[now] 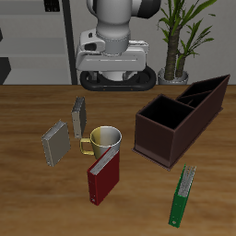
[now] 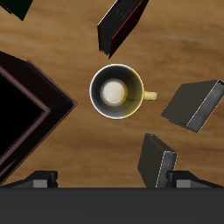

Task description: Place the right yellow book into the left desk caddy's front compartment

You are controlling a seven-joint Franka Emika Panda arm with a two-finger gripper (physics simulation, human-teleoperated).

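1. My tool [image 1: 115,79] hangs high over the back of the table [image 1: 28,184], behind the mug [image 1: 104,140] and touching nothing. In the wrist view its two fingertips [image 2: 39,179] stand wide apart with nothing between them.
2. The right yellow book [image 1: 55,141] stands tilted on the table beside the mug, on the side away from the left desk caddy [image 1: 182,115]. Bare wood shows all round it, and it is apart from the mug.
3. A darker grey-yellow book [image 1: 79,117] stands upright just behind the mug, between the right yellow book and my tool. The gap between the two books is narrow.
4. A red book [image 1: 103,175] lies close in front of the mug, towards the table's front edge. The two do not touch.
5. The left desk caddy sits on the mug's far side, with a strip of open wood between them. Its big square section is the end nearest the mug, and the narrower sections run back from there.
6. A green book [image 1: 184,195] lies in front of the caddy, near the table's front edge.
7. Only the exterior view shows the caddy's full length and the potted plant [image 1: 175,37] behind it.
8. Only the wrist view looks straight down into the mug [image 2: 115,90] and shows its bottom. It crops the caddy [image 2: 26,105] to one corner, and it shows the right yellow book [image 2: 194,105] clear of the darker book [image 2: 157,162].
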